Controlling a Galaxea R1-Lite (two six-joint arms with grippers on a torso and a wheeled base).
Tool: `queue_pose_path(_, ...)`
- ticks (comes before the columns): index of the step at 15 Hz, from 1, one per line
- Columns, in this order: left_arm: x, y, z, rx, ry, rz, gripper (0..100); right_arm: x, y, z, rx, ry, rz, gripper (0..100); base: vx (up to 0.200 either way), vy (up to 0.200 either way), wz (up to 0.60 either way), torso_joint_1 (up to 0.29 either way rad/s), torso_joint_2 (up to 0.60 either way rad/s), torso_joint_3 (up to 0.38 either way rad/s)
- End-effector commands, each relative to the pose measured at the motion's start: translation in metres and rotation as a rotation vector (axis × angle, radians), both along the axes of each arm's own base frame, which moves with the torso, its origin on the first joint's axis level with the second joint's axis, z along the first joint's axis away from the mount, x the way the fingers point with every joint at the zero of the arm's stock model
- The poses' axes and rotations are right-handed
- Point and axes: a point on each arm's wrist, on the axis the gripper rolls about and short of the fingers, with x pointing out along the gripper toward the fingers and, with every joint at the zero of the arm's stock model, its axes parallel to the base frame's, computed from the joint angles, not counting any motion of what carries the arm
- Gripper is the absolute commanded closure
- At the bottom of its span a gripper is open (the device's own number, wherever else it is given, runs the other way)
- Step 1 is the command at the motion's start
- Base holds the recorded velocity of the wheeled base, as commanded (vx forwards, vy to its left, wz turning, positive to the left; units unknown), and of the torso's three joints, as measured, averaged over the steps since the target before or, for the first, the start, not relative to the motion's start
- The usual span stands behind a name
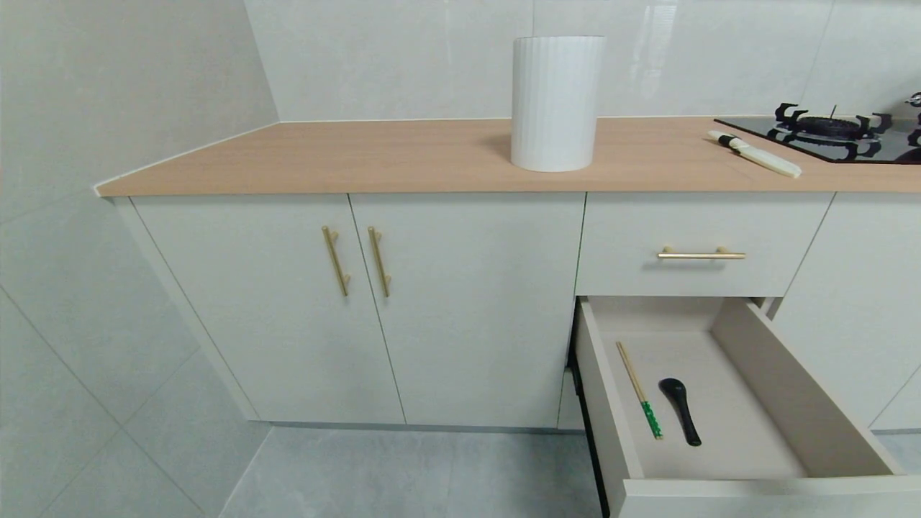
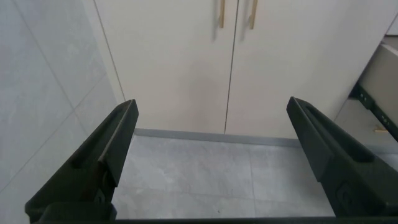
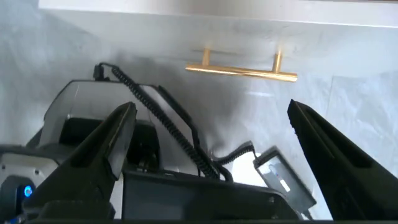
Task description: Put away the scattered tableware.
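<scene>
The lower drawer (image 1: 791, 374) at the right of the cabinet stands pulled out. Inside it lie a pair of wooden chopsticks (image 1: 639, 389) with green tips and a black spoon (image 1: 681, 409), side by side. On the wooden countertop (image 1: 360, 155) a pale knife (image 1: 755, 153) with a dark band lies beside the stove. My left gripper (image 2: 211, 106) is open and holds nothing, low above the floor in front of the cabinet doors (image 2: 186, 62). My right gripper (image 3: 211, 109) is open too, facing a pale drawer front with a gold handle (image 3: 241, 70).
A tall white ribbed canister (image 1: 555, 103) stands mid-counter. A black gas stove (image 1: 835, 133) fills the counter's far right. The upper drawer with its gold handle (image 1: 701, 254) is closed, as are the two cabinet doors (image 1: 360, 302). Grey tiled floor (image 1: 403, 475) lies open left of the drawer.
</scene>
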Motion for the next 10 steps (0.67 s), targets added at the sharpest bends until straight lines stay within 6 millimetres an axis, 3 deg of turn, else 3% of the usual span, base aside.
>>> queue_pose_path(1, 0.000, 0.000, 0.000, -0.001, 0.000, 0.000, 0, 0.003, 0.004, -0.004, -0.007, 0.058, 0.041, 0, 0.000, 0.000, 0.00, 0.000, 0.00, 0.000)
queue_pose_path(6, 0.000, 0.000, 0.000, -0.001, 0.000, 0.000, 0, 0.046, 0.016, -0.030, -0.029, 0.223, 0.085, 0, 0.000, 0.000, 0.00, 0.000, 0.00, 0.000)
queue_pose_path(10, 0.000, 0.000, 0.000, -0.001, 0.000, 0.000, 0, 0.059, 0.019, -0.034, -0.021, 0.168, 0.086, 0, 0.000, 0.000, 0.00, 0.000, 0.00, 0.000)
